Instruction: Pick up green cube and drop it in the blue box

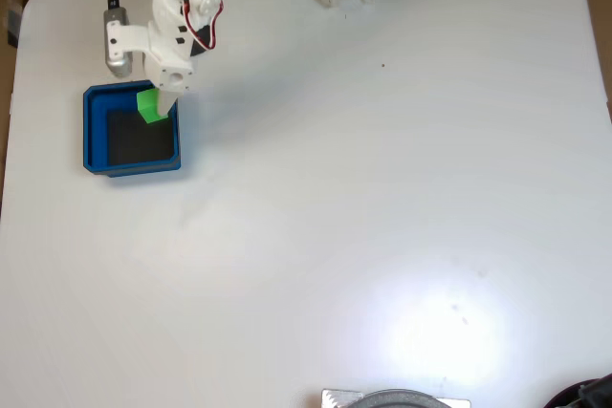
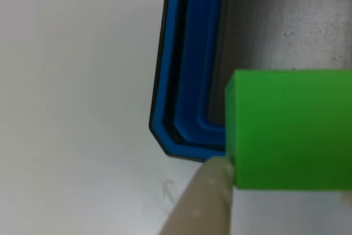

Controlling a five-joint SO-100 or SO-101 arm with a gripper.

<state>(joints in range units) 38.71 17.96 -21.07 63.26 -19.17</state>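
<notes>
- Green cube [image 1: 148, 106] was pinched in the gripper [image 1: 158, 108], jaws clamped on it, sitting over the blue box [image 1: 94, 131] at its far right corner in the fixed view.
- Blue box sat near the table's [image 1: 382, 217] left edge, toward the far left corner.
- Close-up other view: cube [image 2: 289, 130] with one pale fingertip [image 2: 206, 199] pressed against its side, box corner [image 2: 187, 108] right behind it.
</notes>
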